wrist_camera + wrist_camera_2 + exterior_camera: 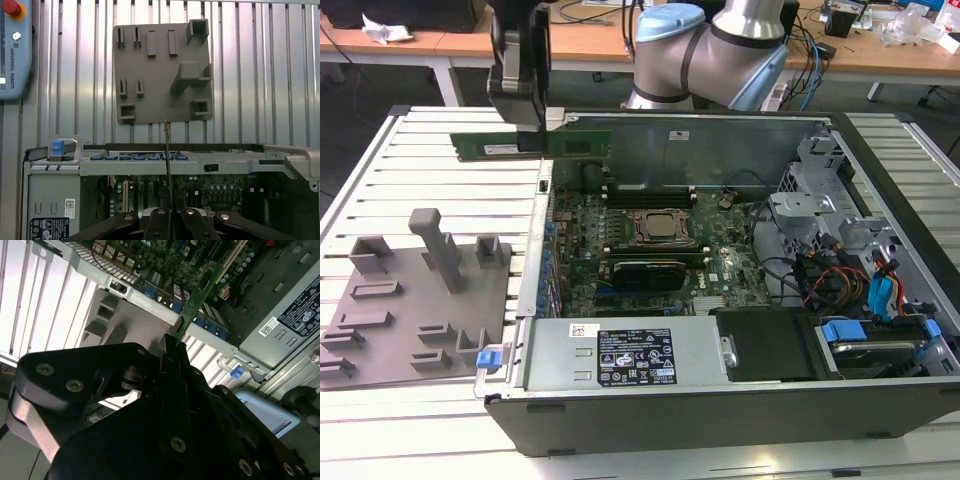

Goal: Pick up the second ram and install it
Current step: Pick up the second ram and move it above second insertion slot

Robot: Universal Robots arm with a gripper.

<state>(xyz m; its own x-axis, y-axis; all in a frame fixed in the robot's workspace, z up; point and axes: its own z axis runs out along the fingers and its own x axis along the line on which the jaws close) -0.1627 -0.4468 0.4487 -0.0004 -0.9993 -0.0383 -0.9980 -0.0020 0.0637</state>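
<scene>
Green ram [580,143] held level in the air, clamped near mid-length | gripper [542,128] closed tight on ram | ram hangs over case [720,410] wall at exterior view's left, between grey holder [420,300] and motherboard [720,270]

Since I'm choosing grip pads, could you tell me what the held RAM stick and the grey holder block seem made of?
The second ram, held in the pincer: thin flat green board, likely fibreglass laminate. The grey holder block: uniform matte grey, probably plastic.
</scene>
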